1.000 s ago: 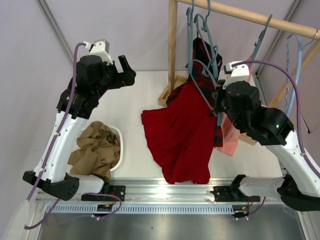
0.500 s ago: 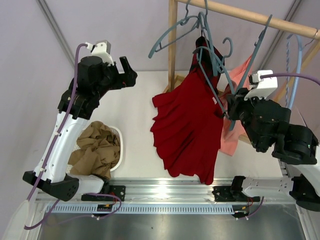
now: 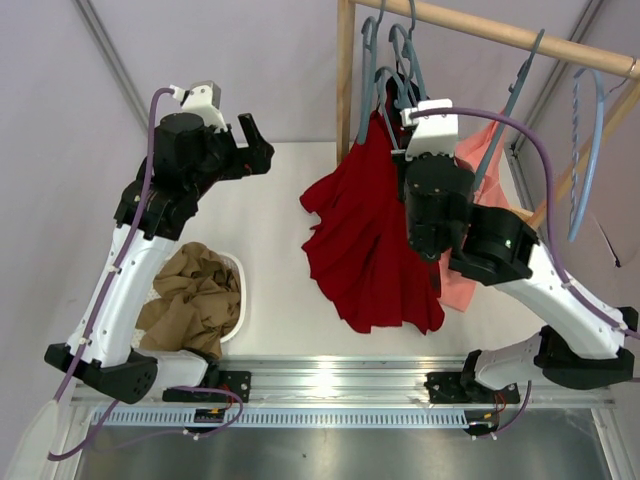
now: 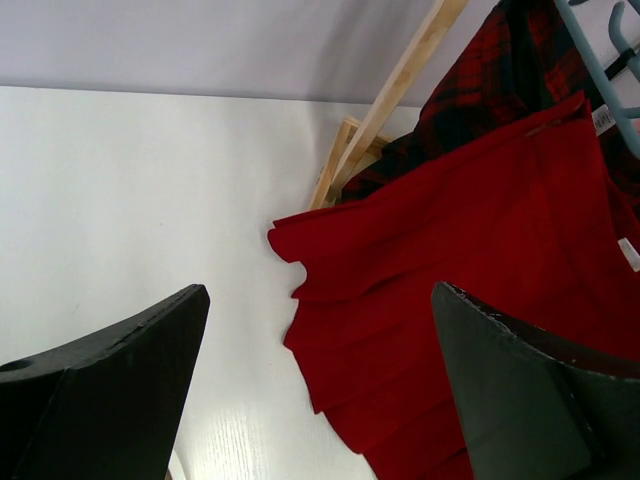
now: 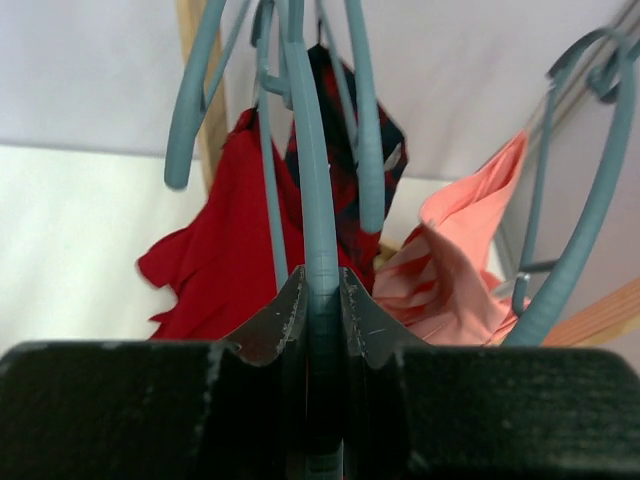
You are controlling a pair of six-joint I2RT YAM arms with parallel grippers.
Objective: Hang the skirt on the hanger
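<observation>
Just right of the middle of the table, the right arm has lifted its load a little, and the plain bright-red soft cloth skirt [image 3: 365, 250] has risen under the wooden rail [image 3: 500, 35] with it. The left arm has not budged.

That right arm now reaches up from its base, elbow out to the right, forearm crossing in front of the skirt, wrist raised close below the rail. The right gripper [image 5: 322, 292] points roughly level, its jaws pressed together on the slim grey-blue plastic hanger [image 5: 316, 200], one narrow strip pinched between them. The skirt hangs beside that strip, draping down towards the white table [image 3: 270, 200]; whether its hem touches the surface I cannot tell. Just behind it hangs a red-and-black plaid garment [image 5: 350, 130], with a salmon-pink garment [image 3: 470, 270] to the right.

Over on the left, the arm stands tall and bent, and the left gripper [image 3: 258, 138] is held high above the table, jaws spread wide with nothing between them, facing the skirt.

Down by the left base, a white round basket [image 3: 236, 272] holds a crumpled tan-brown garment [image 3: 190, 300].
</observation>
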